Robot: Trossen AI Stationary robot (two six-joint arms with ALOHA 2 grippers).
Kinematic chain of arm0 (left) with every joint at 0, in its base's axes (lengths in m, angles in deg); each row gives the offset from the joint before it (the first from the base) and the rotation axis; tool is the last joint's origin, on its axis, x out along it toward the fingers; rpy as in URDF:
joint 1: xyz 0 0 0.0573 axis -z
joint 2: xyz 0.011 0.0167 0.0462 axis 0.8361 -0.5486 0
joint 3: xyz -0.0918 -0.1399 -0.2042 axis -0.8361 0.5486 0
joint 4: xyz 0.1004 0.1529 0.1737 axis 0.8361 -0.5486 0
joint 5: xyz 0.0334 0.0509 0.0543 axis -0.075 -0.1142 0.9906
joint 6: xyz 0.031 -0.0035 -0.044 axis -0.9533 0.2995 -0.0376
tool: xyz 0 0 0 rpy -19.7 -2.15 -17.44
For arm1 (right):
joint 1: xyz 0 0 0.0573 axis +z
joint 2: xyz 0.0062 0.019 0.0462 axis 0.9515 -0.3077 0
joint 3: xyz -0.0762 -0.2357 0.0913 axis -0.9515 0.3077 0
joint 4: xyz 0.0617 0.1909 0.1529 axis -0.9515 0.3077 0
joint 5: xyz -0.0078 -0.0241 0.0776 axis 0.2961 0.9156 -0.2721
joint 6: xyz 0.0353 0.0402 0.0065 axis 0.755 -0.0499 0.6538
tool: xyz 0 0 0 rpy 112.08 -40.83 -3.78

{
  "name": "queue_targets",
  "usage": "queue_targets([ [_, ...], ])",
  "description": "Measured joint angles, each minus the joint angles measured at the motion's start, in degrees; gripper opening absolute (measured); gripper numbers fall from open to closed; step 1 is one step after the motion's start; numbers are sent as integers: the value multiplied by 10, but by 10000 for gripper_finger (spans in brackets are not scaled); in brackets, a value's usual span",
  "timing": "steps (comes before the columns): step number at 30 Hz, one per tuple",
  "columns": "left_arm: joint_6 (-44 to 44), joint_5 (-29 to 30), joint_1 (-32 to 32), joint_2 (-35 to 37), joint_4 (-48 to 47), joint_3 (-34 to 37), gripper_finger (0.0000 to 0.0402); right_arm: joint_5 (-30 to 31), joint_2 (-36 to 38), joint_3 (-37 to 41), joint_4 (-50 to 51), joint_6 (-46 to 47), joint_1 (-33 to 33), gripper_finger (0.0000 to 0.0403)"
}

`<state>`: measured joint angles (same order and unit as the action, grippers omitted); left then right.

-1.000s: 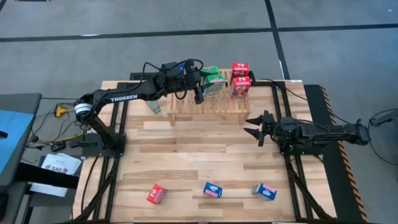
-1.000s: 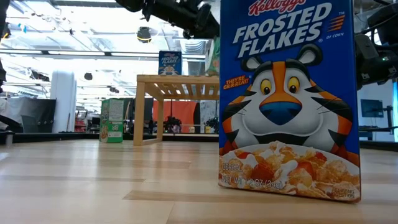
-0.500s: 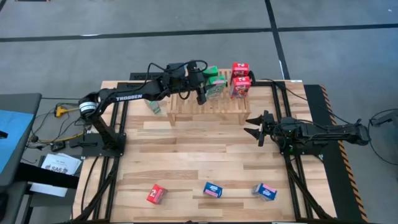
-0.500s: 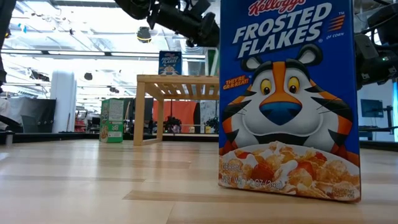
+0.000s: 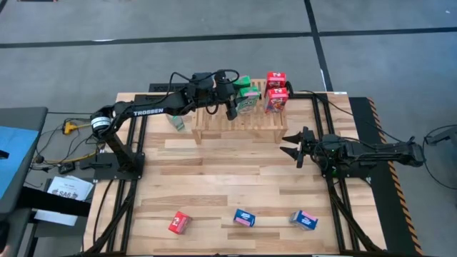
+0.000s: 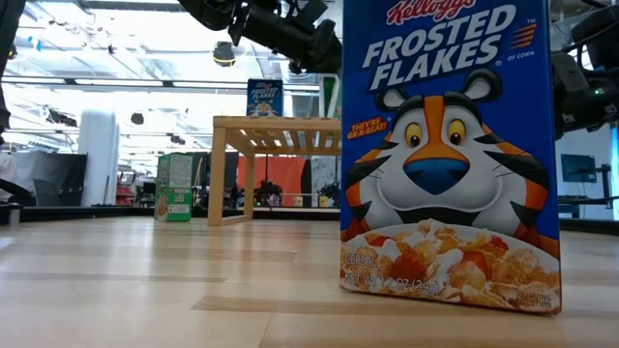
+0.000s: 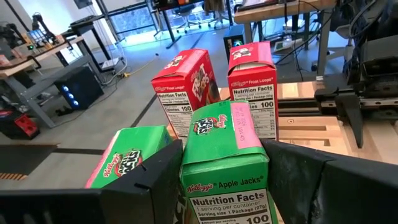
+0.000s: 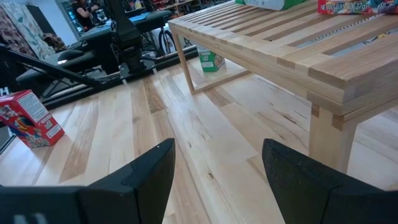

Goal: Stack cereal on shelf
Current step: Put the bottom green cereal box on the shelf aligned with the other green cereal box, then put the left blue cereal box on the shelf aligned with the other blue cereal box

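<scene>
My left gripper (image 5: 230,108) reaches over the light wooden rack (image 5: 235,123) and is shut on a green cereal box (image 7: 224,155). A second green box (image 7: 127,160) stands beside it, with two red boxes (image 7: 252,81) just behind; all are at the rack's far right part (image 5: 275,91). Another green box (image 5: 175,121) stands on the table left of the rack. A red box (image 5: 178,223) and two blue boxes (image 5: 244,218) (image 5: 305,220) lie near the near edge. My right gripper (image 5: 293,147) waits open, right of the rack. My left gripper pinches the green Apple Jacks box between its two fingers (image 7: 155,180), one on each broad face near the top (image 7: 214,140). The box stands upright in the hold. Its bottom is hidden, so I cannot tell whether it rests on the rack.
In the low view a blue Frosted Flakes box (image 6: 450,155) stands right before the camera and hides the rack's right half. A small blue box (image 6: 263,97) shows above the rack's top (image 6: 276,124). Bare planks lie between the rack and the near row of boxes.
My left arm sank slightly over the rack, carrying the green box with it, then all but held still for the last half second. The right arm kept still.
</scene>
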<state>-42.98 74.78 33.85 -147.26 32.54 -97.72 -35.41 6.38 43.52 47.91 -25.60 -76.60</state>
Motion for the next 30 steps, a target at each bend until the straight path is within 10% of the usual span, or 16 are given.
queue_targets([
  [30,-27,45,12,38,-59,1,266,0,0,0,1,0,0,266],
])
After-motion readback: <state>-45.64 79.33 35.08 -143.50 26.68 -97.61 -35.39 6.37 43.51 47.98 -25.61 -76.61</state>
